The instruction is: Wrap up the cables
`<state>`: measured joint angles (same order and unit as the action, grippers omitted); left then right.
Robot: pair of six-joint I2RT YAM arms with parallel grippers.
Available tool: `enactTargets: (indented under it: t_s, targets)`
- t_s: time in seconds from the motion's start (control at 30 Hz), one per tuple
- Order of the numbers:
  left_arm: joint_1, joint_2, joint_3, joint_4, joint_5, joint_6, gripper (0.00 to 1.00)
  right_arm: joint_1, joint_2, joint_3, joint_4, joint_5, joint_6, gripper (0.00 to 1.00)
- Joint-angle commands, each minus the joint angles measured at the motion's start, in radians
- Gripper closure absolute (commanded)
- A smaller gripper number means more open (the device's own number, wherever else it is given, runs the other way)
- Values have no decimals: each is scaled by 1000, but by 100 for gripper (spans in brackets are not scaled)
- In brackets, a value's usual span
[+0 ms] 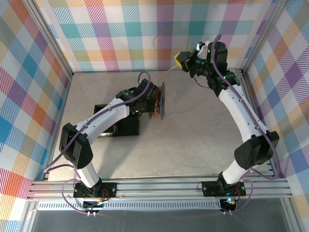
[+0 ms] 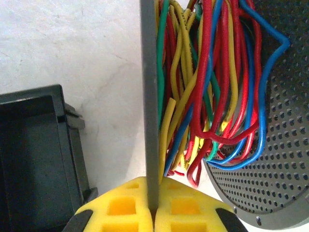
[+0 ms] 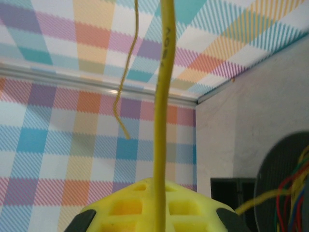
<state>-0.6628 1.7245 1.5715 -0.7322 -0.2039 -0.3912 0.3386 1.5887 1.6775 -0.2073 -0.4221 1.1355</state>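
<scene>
The cables are a loose bundle of red, yellow, blue and green wires hanging between a thin grey plate and a dark perforated disc. My left gripper is shut on the plate's edge; from above it holds the plate upright over the table's middle. One yellow wire runs straight up through my right gripper, which is shut on it. That gripper is raised near the back wall. The wire's loose end curls in front of the checked wall.
A black tray lies on the table under the left arm, and its wall is close beside the left gripper. Checked walls and aluminium posts enclose the marble tabletop.
</scene>
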Motion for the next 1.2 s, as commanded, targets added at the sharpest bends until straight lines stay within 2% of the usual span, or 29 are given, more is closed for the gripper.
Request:
enactTargets:
  t_s: [0.0, 0.43, 0.67, 0.8, 0.93, 1.17]
  targets:
    - [25, 17, 72, 40, -47, -59, 100, 42, -66, -83, 84, -3, -4, 100]
    - [146, 45, 111, 135, -68, -262, 100, 149, -421, -593, 203, 51, 44, 100]
    - [216, 85, 144, 214, -23, -419, 100, 257, -550, -864, 287, 132, 89, 100]
    - [241, 96, 145, 273, 35, -500, 100, 275, -601, -1026, 341, 208, 120, 100]
    - [253, 86, 116, 338, 85, -563, 100, 275, -595, -1143, 382, 261, 120, 100]
    - [271, 28, 25, 446, 173, -636, 100, 264, -420, -1235, 492, 332, 62, 100]
